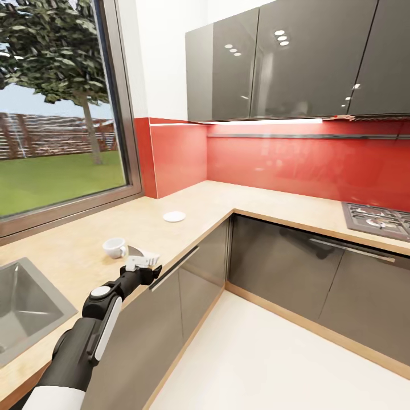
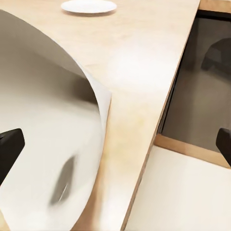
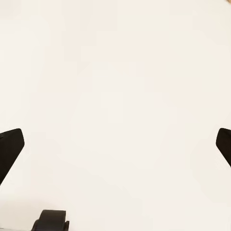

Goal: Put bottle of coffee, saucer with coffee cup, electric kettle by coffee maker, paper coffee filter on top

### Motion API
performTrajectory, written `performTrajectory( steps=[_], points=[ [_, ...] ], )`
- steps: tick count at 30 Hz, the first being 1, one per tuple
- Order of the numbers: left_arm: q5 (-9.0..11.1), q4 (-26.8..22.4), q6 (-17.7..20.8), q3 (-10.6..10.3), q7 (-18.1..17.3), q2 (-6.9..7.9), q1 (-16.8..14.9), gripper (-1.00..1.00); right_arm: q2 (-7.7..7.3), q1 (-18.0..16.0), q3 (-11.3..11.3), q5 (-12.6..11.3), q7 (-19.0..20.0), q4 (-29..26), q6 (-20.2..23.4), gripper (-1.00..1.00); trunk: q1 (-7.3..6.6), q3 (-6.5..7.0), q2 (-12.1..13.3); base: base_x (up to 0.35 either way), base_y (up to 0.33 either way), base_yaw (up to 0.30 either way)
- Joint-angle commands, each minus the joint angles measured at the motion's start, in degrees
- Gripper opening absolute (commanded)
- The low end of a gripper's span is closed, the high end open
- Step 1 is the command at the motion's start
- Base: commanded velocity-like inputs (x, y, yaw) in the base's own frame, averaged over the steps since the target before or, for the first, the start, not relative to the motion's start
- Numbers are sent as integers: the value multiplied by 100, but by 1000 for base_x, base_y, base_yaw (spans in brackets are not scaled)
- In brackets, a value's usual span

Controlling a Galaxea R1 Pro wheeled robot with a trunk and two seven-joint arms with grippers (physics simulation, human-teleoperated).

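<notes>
The cup (image 1: 115, 246) is seen on the table (image 1: 216, 199), near its front edge, beside the sink (image 1: 23, 307). The saucer (image 1: 174, 216) lies flat further along the table, well apart from the cup. In the head view the left hand (image 1: 143, 263) is held just beside the cup, at the table's edge. In the left wrist view its two dark fingertips (image 2: 10, 149) are spread wide with a curved white surface, judged to be the paper coffee filter, close up between them on one side; the hand is released and nothing is gripped. The right hand (image 3: 115, 147) is likewise spread open over pale floor, with nothing held.

The cup is judged to be light, stiff, smooth and breakable, so a firm but gentle squeeze is called for. The glazed wall is likely to be slippery; hold is best taken across the rim or the body, clear of the handle, which is on the side towards the left hand. The saucer is thin and flat and would be hard to pinch from above; it is best taken at its edge
</notes>
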Motion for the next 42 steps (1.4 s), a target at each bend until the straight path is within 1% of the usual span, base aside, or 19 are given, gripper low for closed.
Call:
performTrajectory(
  steps=[1, 17, 42],
  points=[
    [-4, -6, 30, -3, -14, 3, -4, 100, -1, -3, -1, 47, -3, 3, -15, 100, 0, -6, -3, 63, 1, 0],
    [-4, -6, 27, -4, -14, -5, -4, 100, -1, -3, -3, 49, -3, 3, -16, 100, 0, -6, -3, 56, 0, 0],
    [-4, 3, 26, -12, -14, -5, -4, 100, -1, -3, -1, 50, -3, 3, -23, 100, 0, -6, -3, 17, 0, 0]
  ],
)
